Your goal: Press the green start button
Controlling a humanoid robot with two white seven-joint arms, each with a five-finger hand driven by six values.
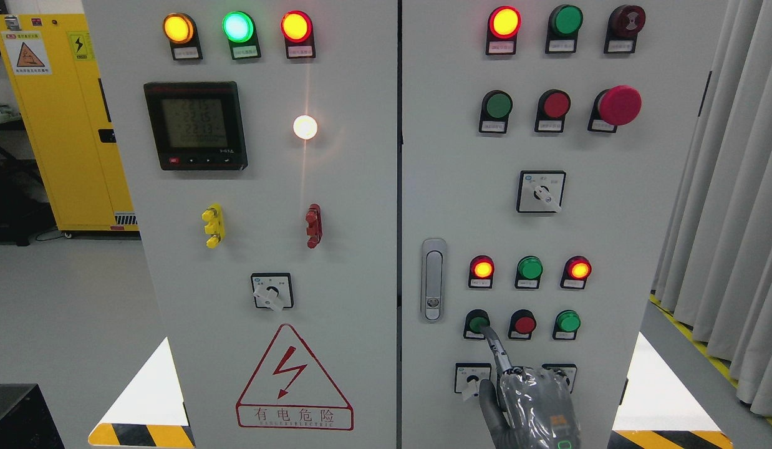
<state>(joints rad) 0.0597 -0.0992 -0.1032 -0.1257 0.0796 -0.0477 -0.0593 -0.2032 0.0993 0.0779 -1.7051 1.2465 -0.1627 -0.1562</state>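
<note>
1. While you look through the head view, take the door latch (433, 279) on the right cabinet door as your landmark; the green start button (477, 323) sits just right of its lower end, first in a row with a red button (523, 323) and another green button (567, 321).
2. The right hand (535, 405) rises from the bottom edge, below and right of the latch; it grasps nothing, its index finger (495, 349) stretched out with the tip touching the button, the other fingers curled back.
3. You cannot see the left hand in this view.
4. Judge the button as a stiff, sprung panel part, fixed and not fragile; there is nothing to take hold of; push squarely on the middle of its cap.
5. A glancing push may slide off the smooth cap toward the red button; keep the finger straight.
</note>
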